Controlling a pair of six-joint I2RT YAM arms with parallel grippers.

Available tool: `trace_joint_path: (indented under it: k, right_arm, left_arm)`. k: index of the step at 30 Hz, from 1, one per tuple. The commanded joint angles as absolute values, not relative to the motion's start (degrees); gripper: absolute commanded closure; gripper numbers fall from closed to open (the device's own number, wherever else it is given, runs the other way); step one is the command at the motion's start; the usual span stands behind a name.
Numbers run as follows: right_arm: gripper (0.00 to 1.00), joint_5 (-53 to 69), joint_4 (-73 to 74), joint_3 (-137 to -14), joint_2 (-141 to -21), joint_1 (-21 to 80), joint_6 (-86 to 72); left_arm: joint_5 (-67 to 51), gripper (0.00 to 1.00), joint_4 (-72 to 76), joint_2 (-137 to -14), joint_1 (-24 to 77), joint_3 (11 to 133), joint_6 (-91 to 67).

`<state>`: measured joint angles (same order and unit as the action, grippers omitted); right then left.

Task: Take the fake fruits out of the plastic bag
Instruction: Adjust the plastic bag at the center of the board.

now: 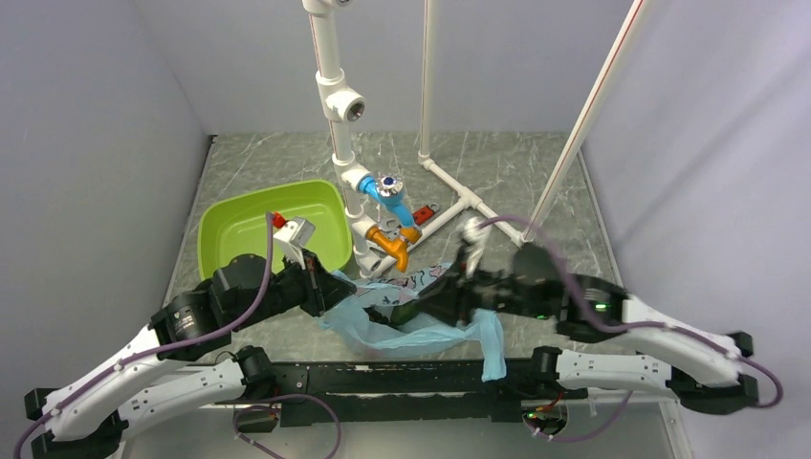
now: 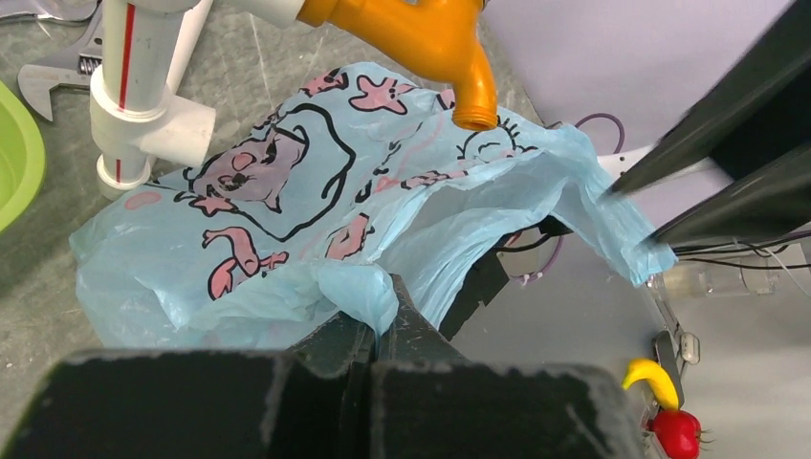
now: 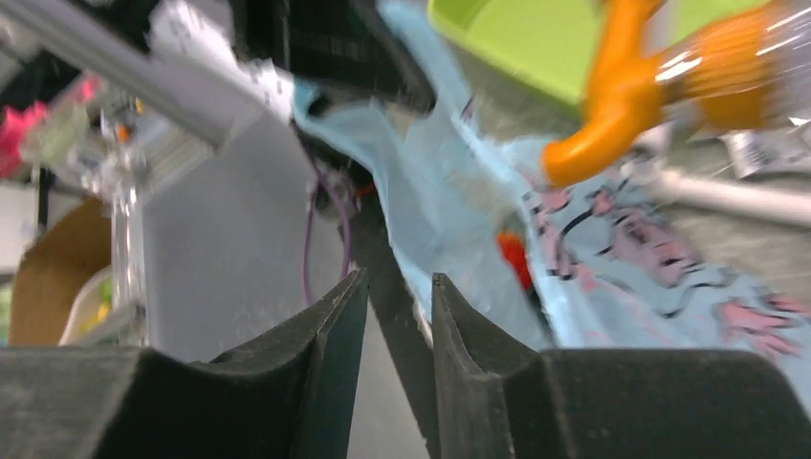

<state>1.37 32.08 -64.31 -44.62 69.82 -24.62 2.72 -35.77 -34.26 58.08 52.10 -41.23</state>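
The light-blue plastic bag (image 1: 421,330) with pink-and-black prints lies crumpled at the table's near edge, and one strip of it hangs over the front. My left gripper (image 1: 333,292) is shut on a fold of the bag (image 2: 335,201) at its left end; the fold bulges out between the fingertips (image 2: 421,330). My right gripper (image 1: 451,295) is at the bag's right side, its jaws a narrow gap apart and empty (image 3: 397,287), with the bag (image 3: 449,201) just beyond. A dark lump (image 1: 397,310) shows inside the bag; I cannot tell which fruit it is.
A lime-green tub (image 1: 273,225) stands behind the left gripper. A white pipe frame (image 1: 337,105) with blue (image 1: 387,191) and orange fittings (image 1: 394,247) rises just behind the bag; the orange spout (image 2: 449,48) hangs over it. Grey walls close in both sides.
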Motion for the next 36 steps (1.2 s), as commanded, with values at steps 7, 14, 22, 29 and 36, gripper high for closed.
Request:
trace_joint_path:
  k: [7,14,22,29,36]
  right_arm:
    - [0.71,-28.2,13.62,-52.47,-56.54,88.47,-31.93]
    - [0.75,-48.1,15.45,-48.92,-60.63,89.18,-42.16]
    - [0.7,-42.03,2.04,-44.16,-70.41,86.93,-38.22]
    - [0.5,-29.46,-7.22,-38.87,-75.27,85.88,-34.64]
    - [0.39,-31.06,-8.82,-36.77,-75.87,87.42,-34.5]
  left_arm:
    - [1.02,1.0,-32.99,-34.2,57.85,54.75,-41.88]
    - [0.53,1.0,-30.87,-32.71,57.83,52.12,-43.75]
    - [-1.76,1.0,-27.23,-32.66,57.88,50.32,-44.93]
    - [-3.56,1.0,-24.11,-32.22,57.95,46.93,-46.7]
    - [-3.74,1.0,-25.04,-32.36,57.94,46.5,-46.5]
